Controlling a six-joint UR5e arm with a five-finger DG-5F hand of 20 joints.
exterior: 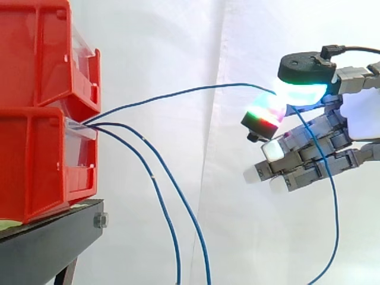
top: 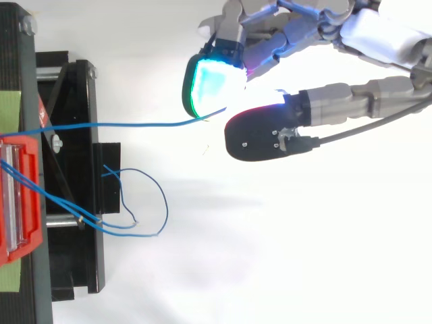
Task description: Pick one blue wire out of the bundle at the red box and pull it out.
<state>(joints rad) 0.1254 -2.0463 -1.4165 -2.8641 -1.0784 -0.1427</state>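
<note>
Robot hand [exterior: 344, 160] is pinching one blue wire [exterior: 178, 93] between two glowing pads [top: 212, 84], with its other fingers reaching loosely forward. The wire is stretching in a shallow arc from the hand back to the lower red box [exterior: 29, 166] on the black stand [exterior: 47, 243], well apart from the hand. Its free end is dangling below the hand. Two other wires [exterior: 152, 176] are drooping from the same box. Pulling well probably means keeping the pinch firm and drawing straight away from the box, so the neighbours are not dragged.
</note>
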